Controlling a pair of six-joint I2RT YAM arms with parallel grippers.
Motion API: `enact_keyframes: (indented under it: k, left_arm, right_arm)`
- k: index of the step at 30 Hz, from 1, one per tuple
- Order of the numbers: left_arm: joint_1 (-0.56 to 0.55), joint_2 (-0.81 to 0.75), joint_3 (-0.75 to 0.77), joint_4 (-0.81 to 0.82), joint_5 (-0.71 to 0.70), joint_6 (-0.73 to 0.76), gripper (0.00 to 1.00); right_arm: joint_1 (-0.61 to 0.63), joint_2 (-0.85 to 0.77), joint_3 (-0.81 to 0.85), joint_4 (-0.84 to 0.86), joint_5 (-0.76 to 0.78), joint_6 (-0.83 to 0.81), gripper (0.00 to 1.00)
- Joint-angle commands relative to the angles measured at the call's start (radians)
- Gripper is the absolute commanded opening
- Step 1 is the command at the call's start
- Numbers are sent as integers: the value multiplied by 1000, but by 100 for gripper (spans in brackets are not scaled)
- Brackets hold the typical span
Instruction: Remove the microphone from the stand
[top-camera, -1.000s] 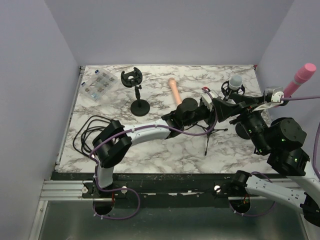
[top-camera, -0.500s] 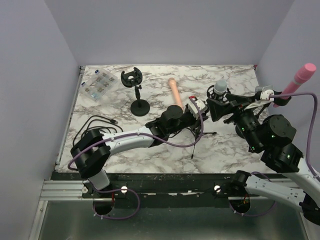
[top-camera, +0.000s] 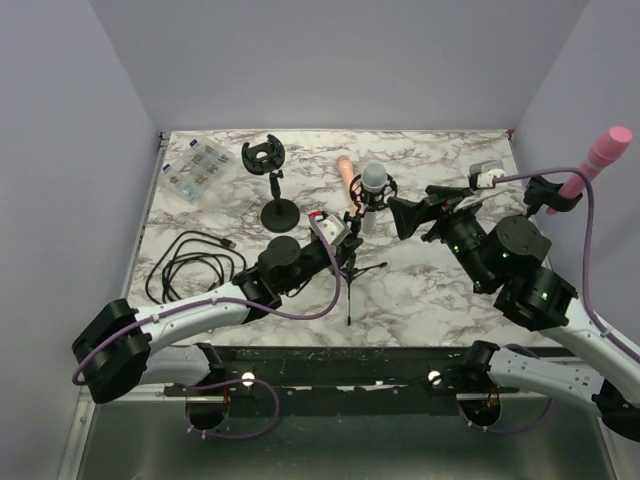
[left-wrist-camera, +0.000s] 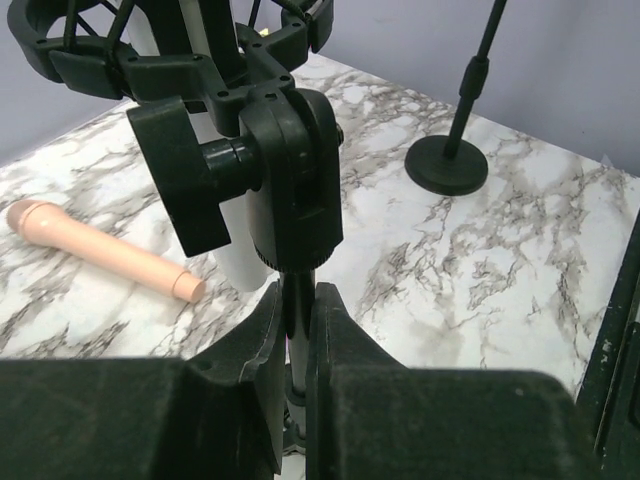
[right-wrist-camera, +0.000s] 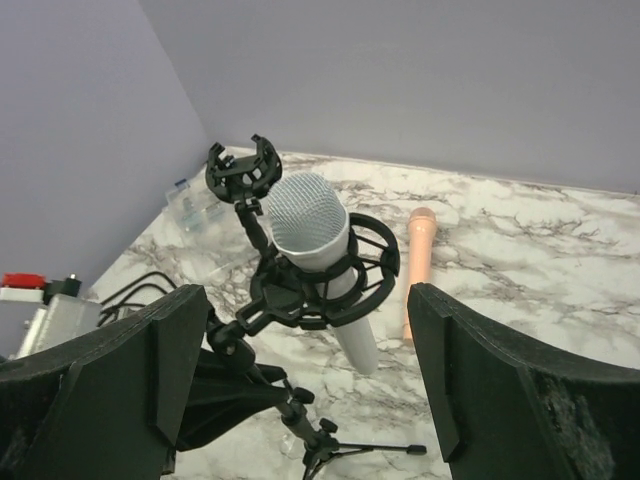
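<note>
A white microphone with a grey mesh head (top-camera: 371, 186) (right-wrist-camera: 318, 245) sits in the black shock mount of a small tripod stand (top-camera: 349, 268) (right-wrist-camera: 300, 415). My left gripper (top-camera: 343, 240) (left-wrist-camera: 296, 340) is shut on the stand's pole (left-wrist-camera: 297, 315), just below the mount's swivel joint (left-wrist-camera: 290, 180). My right gripper (top-camera: 402, 216) (right-wrist-camera: 300, 385) is open and empty, to the right of the microphone and pointing at it. In the right wrist view its fingers (right-wrist-camera: 490, 390) frame the microphone from the side.
A peach microphone (top-camera: 346, 183) (left-wrist-camera: 95, 250) lies on the marble behind the stand. A second stand with a round base and empty mount (top-camera: 276, 205) (left-wrist-camera: 450, 160) is at back left. A plastic parts box (top-camera: 199, 169) and a coiled black cable (top-camera: 195, 260) at left, a pink microphone (top-camera: 597, 158) at far right.
My left gripper has carried the stand with the microphone leftward and nearer across the table. My right gripper has followed to the left, staying open.
</note>
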Motion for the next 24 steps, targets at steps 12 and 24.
enact_keyframes:
  k: [12,24]
  left_arm:
    - [56,-172,-199,-46,-117,-54,8]
    - [56,-195,-165,-143,-161,-102,64]
  right_arm:
    - [1,268,147,-33,-6,-21,100]
    - [1,412,202,-16,109,-41,100]
